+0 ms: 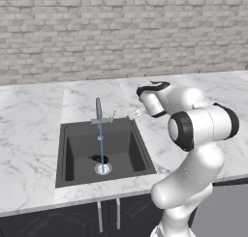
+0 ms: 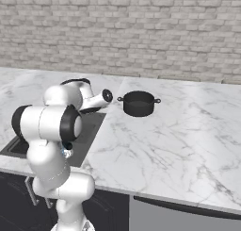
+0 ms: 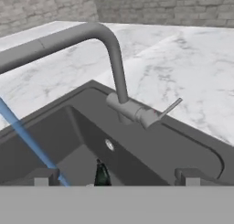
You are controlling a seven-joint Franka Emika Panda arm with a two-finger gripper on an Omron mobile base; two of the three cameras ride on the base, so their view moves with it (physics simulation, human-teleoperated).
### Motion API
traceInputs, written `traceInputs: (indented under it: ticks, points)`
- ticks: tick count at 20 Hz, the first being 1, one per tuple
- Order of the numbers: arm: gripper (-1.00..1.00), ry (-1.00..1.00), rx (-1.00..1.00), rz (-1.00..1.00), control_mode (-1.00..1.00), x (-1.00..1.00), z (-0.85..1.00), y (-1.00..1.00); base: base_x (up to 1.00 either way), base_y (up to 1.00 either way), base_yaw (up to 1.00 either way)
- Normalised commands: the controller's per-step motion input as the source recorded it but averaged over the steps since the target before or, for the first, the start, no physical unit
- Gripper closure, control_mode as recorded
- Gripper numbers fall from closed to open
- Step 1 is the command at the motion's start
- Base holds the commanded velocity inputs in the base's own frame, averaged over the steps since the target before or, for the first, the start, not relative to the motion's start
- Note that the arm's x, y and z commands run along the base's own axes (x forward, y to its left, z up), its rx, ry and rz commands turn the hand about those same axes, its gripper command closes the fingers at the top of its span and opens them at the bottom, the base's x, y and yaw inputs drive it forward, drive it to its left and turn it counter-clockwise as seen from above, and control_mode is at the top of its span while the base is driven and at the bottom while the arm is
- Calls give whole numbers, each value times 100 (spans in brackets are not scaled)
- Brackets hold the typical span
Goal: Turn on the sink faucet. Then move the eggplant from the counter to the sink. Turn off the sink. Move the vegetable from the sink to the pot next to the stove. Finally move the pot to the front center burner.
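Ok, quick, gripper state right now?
Gripper: open, holding nothing, poised by the sink faucet with water running.

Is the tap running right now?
Yes, on. A thin blue stream falls from the faucet spout to the drain in the sink; the hand view shows the stream too.

Matt grey metal faucet (image 3: 116, 67); dark matt sink (image 1: 80, 149); glossy veined marble counter (image 1: 29, 120).
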Motion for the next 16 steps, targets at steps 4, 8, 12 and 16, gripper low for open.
traceInputs:
  ticks: [4,8,12,16]
  points:
    - [-100,-5,2,8,-100,24,-14,0,0,0,0]
    - [-100,-9,9,7,-100,32,-19,0,0,0,0]
    - [-100,-9,10,2,-100,29,-15,0,0,0,0]
    - [-100,-2,3,1,-100,6,-6,-1,0,0,0]
